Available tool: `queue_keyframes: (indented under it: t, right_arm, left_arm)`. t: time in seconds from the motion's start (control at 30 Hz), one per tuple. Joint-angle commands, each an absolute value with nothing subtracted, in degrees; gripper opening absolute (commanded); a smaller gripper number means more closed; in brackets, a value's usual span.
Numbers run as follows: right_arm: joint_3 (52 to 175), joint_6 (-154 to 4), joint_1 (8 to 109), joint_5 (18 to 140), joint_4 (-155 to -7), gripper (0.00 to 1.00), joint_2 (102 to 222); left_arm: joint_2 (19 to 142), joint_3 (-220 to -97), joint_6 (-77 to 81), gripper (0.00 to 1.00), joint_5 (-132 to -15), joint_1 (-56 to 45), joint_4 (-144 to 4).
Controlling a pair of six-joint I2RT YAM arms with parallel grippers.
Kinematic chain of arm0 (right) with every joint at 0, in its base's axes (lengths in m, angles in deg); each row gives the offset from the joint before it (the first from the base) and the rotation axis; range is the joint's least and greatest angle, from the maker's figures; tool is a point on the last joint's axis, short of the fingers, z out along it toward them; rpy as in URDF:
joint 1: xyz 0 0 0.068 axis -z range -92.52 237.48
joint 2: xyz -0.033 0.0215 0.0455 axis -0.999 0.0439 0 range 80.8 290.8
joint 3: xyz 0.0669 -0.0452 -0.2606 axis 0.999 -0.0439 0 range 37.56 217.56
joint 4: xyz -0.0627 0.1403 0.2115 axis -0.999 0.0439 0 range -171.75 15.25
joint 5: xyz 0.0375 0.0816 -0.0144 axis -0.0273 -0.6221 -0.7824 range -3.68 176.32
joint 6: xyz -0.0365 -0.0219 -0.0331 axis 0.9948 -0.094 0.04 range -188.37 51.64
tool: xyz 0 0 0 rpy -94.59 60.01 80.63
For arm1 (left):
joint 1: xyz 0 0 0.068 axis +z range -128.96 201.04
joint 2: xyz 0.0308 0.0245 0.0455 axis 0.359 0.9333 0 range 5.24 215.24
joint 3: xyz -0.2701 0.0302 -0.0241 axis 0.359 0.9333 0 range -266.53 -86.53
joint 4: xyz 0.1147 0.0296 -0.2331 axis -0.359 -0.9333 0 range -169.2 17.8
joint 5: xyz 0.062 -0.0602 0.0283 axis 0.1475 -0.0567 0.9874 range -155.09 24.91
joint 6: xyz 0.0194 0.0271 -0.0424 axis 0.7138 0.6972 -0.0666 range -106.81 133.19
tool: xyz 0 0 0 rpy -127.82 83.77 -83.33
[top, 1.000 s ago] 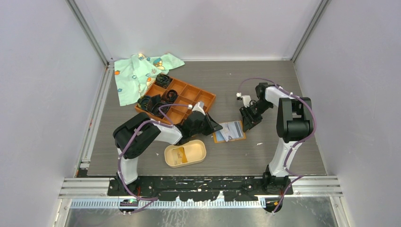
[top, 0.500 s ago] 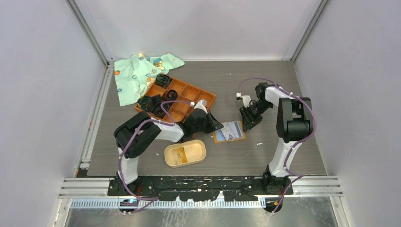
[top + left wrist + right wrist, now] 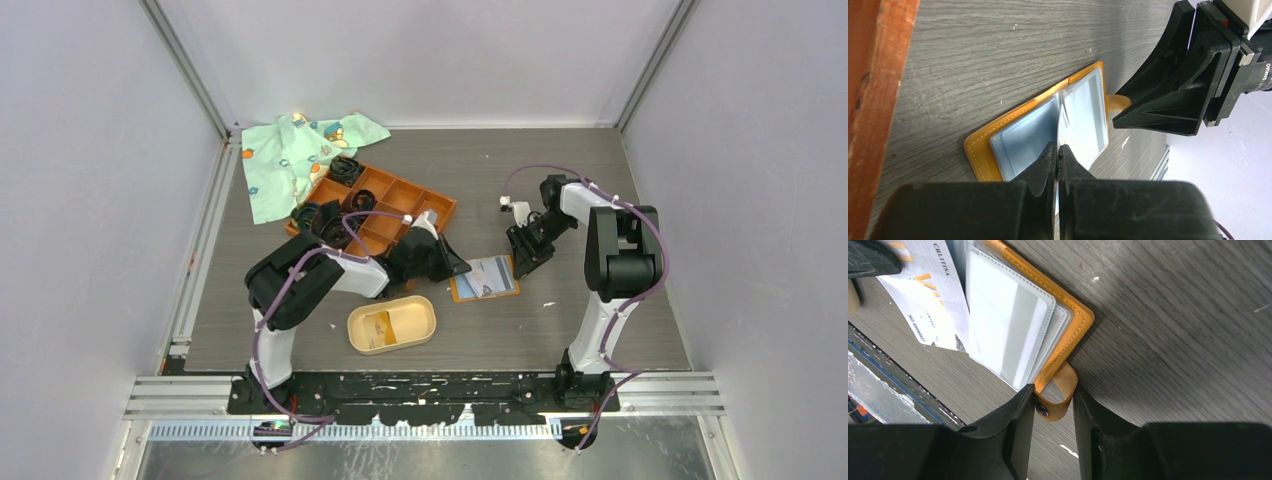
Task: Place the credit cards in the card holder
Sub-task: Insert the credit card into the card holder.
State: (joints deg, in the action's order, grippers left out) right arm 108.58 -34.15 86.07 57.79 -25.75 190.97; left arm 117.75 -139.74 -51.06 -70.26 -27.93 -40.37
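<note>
Currently: left gripper (image 3: pixel 1058 151) jaws closed on card (image 3: pixel 930 295) edge; card lies part out of wallet (image 3: pixel 979 146). Opposite, right gripper (image 3: pixel 1053 407) jaws clamp wallet tab (image 3: pixel 1066 384), likely anchoring wallet against pull. Near wallet, toward arm bases and leftward, holder (image 3: pixel 416 319) sits: short transfer path.

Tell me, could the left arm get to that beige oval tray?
Probably yes. The card holder sits close by the left end effector, with only bare table between them. That end effector is shut on a credit card. The right end effector pinches the wallet.
</note>
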Motion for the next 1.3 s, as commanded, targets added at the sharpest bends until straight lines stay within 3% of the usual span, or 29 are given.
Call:
queue_keyframes:
  t: [0.0,0.9,1.27]
  right_arm:
    - [108.03,-33.19,85.23,59.07,-26.18,0.4,190.14]
    - [108.4,-33.21,84.58,58.3,-26.18,0.41,188.99]
    - [111.06,-34.15,85.24,62.69,-27.34,0.64,180.83]
  left_arm:
    - [119.63,-142.01,-49.64,0.0,-73.19,-27.62,-41.82]
    - [124.53,-147.68,-52.0,0.0,-77.16,-26.74,-44.58]
    - [125.59,-148.85,-51.71,0.01,-78.22,-26.43,-44.87]
